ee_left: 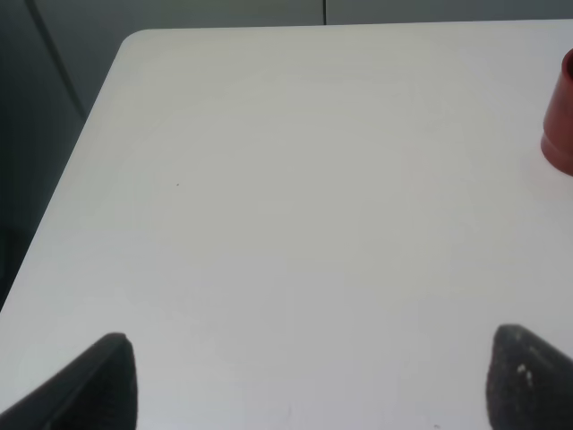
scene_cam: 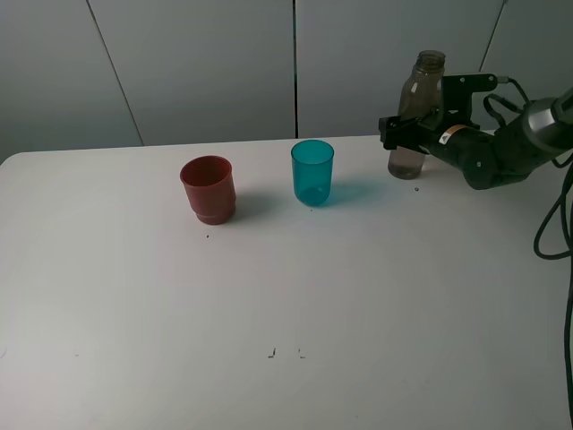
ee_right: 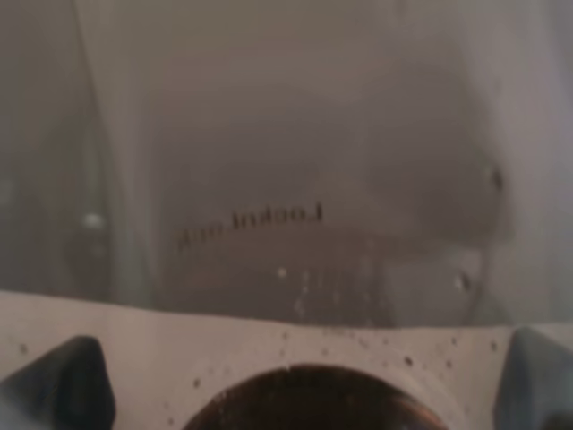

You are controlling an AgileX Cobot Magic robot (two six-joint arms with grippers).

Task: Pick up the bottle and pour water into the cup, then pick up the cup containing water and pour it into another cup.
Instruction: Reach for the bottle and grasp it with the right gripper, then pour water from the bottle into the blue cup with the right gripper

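**op:** Right hand (scene_cam: 403, 134) is at the bottle (scene_cam: 421, 94), far right of the table (scene_cam: 286, 322), close to its back edge. Fingers released and spread wide, with the bottle body between the 2 of them.

**rev:** Gripping it?

**op:** No. It's released and straddling the bottle at about mid-height. I can't tell whether either finger touches the plastic. The bottle stands upright on the table, its threaded neck well above the hand.

**rev:** Right wrist cam?

**op:** All bottle. The smoky translucent wall fills the view, with a fingertip on either side of it. There's some lettering on the plastic, too blurred for me to read.

**rev:** Cups?

**op:** 2, both upright, mouths up. The teal cup (scene_cam: 312, 172) sits left of the bottle, near it but apart, around mid-table toward the back. The red cup (scene_cam: 208, 188) is further left, apart from the teal one and slightly nearer the camera.

**rev:** Left hand?

**op:** Left hand (ee_left: 304, 385) is out of the high shot. Its wrist view shows 2 dark fingertips wide apart with only table surface between them, so it's released and holding nothing. A sliver of the red cup shows in that view too.
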